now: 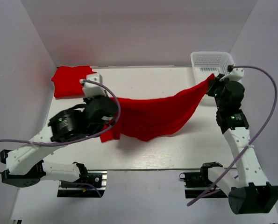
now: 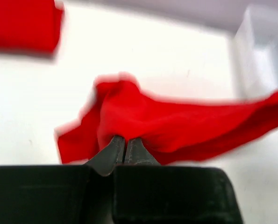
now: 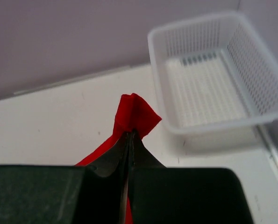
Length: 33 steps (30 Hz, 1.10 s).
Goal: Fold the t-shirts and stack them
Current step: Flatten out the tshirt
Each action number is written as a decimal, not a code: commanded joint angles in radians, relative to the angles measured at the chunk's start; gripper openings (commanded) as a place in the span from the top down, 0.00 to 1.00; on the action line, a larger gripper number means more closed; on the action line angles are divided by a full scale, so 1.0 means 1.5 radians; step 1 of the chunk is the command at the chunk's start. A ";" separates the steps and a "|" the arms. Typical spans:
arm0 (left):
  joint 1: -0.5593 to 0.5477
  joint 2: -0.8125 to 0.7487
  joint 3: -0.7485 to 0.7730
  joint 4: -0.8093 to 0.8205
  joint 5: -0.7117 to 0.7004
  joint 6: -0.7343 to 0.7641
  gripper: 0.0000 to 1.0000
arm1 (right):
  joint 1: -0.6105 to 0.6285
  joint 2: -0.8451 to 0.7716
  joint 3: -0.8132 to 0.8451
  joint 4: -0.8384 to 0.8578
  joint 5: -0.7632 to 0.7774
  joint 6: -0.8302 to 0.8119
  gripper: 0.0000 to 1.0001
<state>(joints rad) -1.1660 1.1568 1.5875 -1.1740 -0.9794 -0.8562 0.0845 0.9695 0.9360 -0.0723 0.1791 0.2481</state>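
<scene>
Both clamping shut on cloth: left hand (image 2: 125,148), right hand (image 3: 131,136) pinching red t-shirt (image 1: 153,114), sagging between them over desk (image 1: 143,84). Cloth looking soft, light, limp; corners seeming best hold. Second, folded t-shirt (image 1: 68,80) lying far-left.

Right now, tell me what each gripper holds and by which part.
Both hold one red t-shirt, stretched between them. The left gripper pinches bunched cloth at one end, the right gripper a bunched edge at the other.

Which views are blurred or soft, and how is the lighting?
Left wrist: held shirt and folded shirt smeared with soft edges, fingers sharper. Right wrist: basket blurred, shirt tip clear. Top external: sharp, evenly lit, no glare.
</scene>
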 commanded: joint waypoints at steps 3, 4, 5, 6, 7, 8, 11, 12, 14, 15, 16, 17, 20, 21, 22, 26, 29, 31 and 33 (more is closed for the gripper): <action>0.002 -0.021 0.100 0.182 -0.155 0.299 1.00 | -0.003 -0.027 0.170 0.002 -0.040 -0.117 1.00; 0.002 -0.031 0.100 0.306 -0.143 0.378 1.00 | -0.001 -0.027 0.190 -0.003 -0.065 -0.136 1.00; 0.002 -0.031 0.116 0.348 -0.143 0.478 1.00 | -0.002 -0.021 0.249 -0.012 -0.063 -0.151 1.00; 0.002 -0.031 0.128 0.381 -0.150 0.524 1.00 | 0.001 -0.017 0.272 -0.022 -0.065 -0.156 1.00; 0.002 -0.023 0.156 0.416 -0.156 0.575 1.00 | -0.002 -0.013 0.294 -0.034 -0.071 -0.162 1.00; -0.005 -0.015 0.173 0.481 -0.182 0.622 1.00 | -0.002 -0.001 0.340 -0.052 -0.061 -0.190 1.00; -0.005 0.019 0.224 0.596 -0.202 0.790 1.00 | -0.001 0.010 0.454 -0.071 -0.048 -0.207 1.00; -0.005 0.026 0.233 0.622 -0.202 0.867 1.00 | -0.002 0.015 0.475 -0.084 -0.061 -0.212 1.00; -0.005 0.048 0.264 0.691 -0.224 0.935 1.00 | -0.001 0.028 0.575 -0.105 -0.070 -0.228 1.00; -0.005 0.054 0.273 0.711 -0.224 0.995 1.00 | -0.001 0.042 0.598 -0.124 -0.082 -0.235 1.00; -0.005 0.066 0.296 0.727 -0.231 1.017 1.00 | -0.002 0.047 0.669 -0.136 -0.088 -0.249 1.00; -0.005 0.066 0.311 0.737 -0.231 1.032 1.00 | 0.000 0.052 0.691 -0.142 -0.087 -0.255 1.00; -0.005 0.085 0.387 0.722 -0.218 1.050 1.00 | -0.003 0.068 0.773 -0.154 -0.076 -0.291 1.00; -0.005 0.085 0.388 0.728 -0.218 1.050 1.00 | -0.001 0.067 0.783 -0.154 -0.070 -0.291 1.00; -0.005 0.091 0.402 0.728 -0.218 1.059 1.00 | 0.000 0.066 0.804 -0.146 -0.068 -0.304 1.00; -0.011 0.091 0.410 0.716 -0.191 1.059 1.00 | -0.002 0.022 0.802 -0.099 -0.071 -0.321 1.00; -0.011 0.101 0.416 0.691 -0.177 1.059 1.00 | -0.002 -0.006 0.800 -0.066 -0.067 -0.329 1.00; -0.011 0.116 0.427 0.680 -0.200 1.059 1.00 | -0.002 -0.011 0.802 -0.062 -0.053 -0.330 1.00; -0.011 0.131 0.442 0.680 -0.214 1.077 1.00 | -0.002 -0.012 0.799 -0.060 -0.062 -0.331 1.00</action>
<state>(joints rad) -1.1816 1.3254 2.2189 -0.1352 -1.2766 0.7116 0.0853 0.9470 2.1235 -0.2432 0.0494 -0.2073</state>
